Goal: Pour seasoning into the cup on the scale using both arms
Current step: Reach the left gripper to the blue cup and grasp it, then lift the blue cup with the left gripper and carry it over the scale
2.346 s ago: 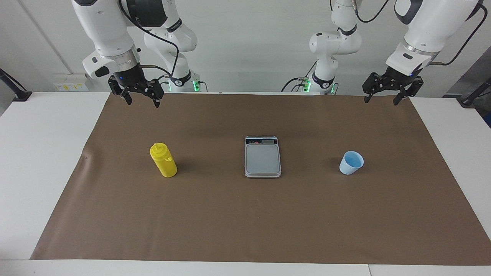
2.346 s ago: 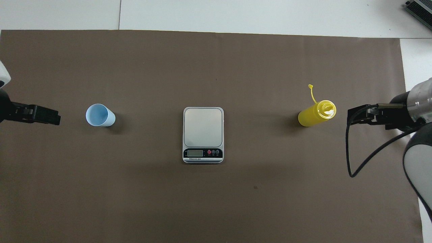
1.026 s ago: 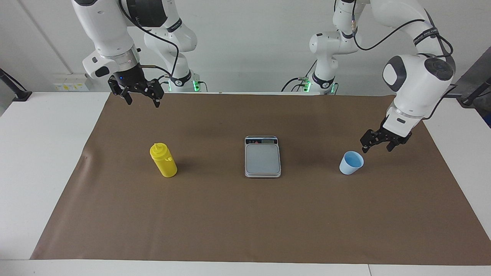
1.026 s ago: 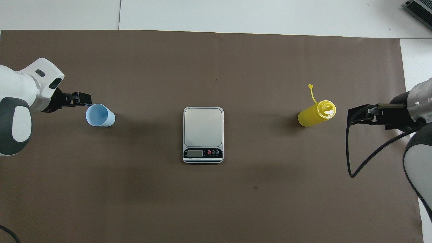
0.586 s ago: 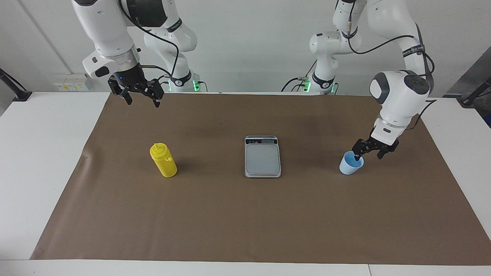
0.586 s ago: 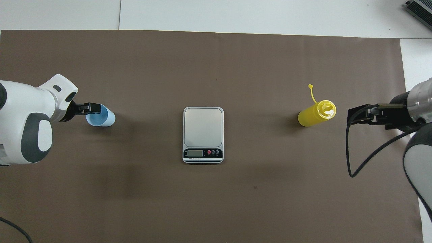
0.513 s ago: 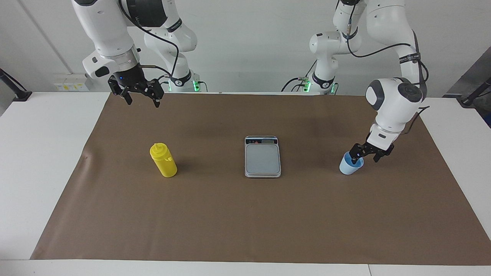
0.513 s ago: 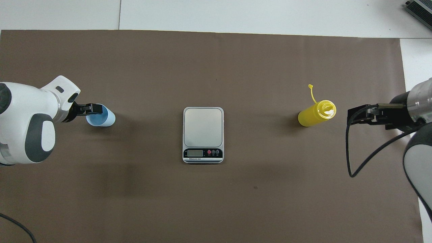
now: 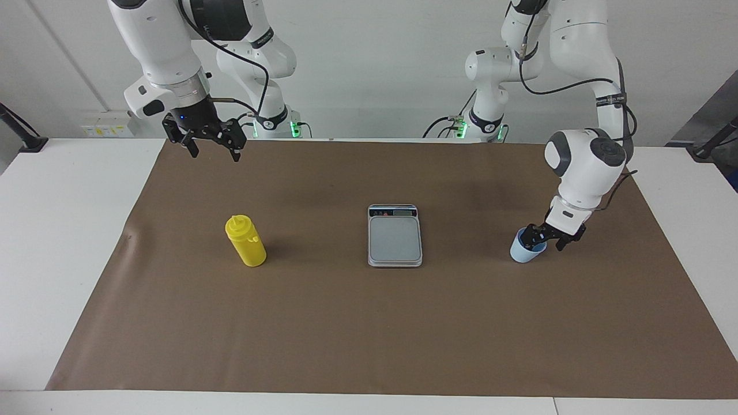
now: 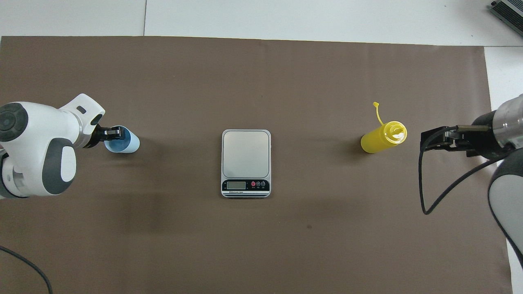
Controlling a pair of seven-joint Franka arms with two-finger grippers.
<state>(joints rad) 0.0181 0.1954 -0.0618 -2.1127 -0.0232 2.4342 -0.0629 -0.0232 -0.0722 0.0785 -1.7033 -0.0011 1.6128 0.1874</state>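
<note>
We see the left gripper (image 9: 543,238) down at the cup (image 9: 524,252), straddling its rim, though whether it pinches is unclear. The cup sits toward the left arm's end, apart from the scale (image 9: 395,237). The right gripper (image 9: 212,148) waits, fingers spread.

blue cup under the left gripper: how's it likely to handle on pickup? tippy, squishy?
The cup looks thin-walled and shows its blue inside, so it is probably light and may flex if squeezed. It narrows toward its base, so a sideways nudge could tip it. The left gripper sits at its rim, one finger inside; a rim pinch may let it swing.
</note>
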